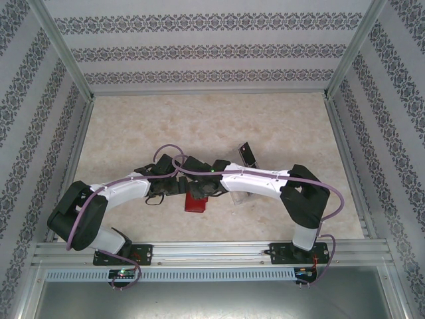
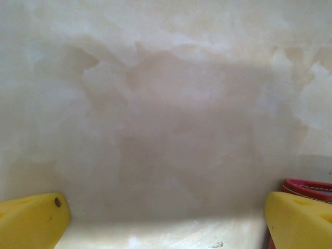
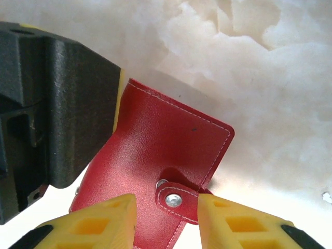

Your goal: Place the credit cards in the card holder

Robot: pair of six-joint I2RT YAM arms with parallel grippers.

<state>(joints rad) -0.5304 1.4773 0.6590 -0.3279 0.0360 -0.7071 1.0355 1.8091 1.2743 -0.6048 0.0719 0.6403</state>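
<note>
The card holder is a red wallet lying folded shut on the table, its snap tab toward my right gripper. That gripper hangs just above it, open, its yellow fingers standing either side of the tab with a gap on the left. My left gripper is wide open over bare table, nothing between its fingers, and the wallet's red edge sits by its right finger. From the top camera the wallet lies under both wrists. A dark credit card lies beyond the right arm.
The left gripper's black body stands close on the left of the wallet in the right wrist view. A clear plastic piece sits under the right forearm. Patterned walls and metal posts fence the marbled table, with free room at the back.
</note>
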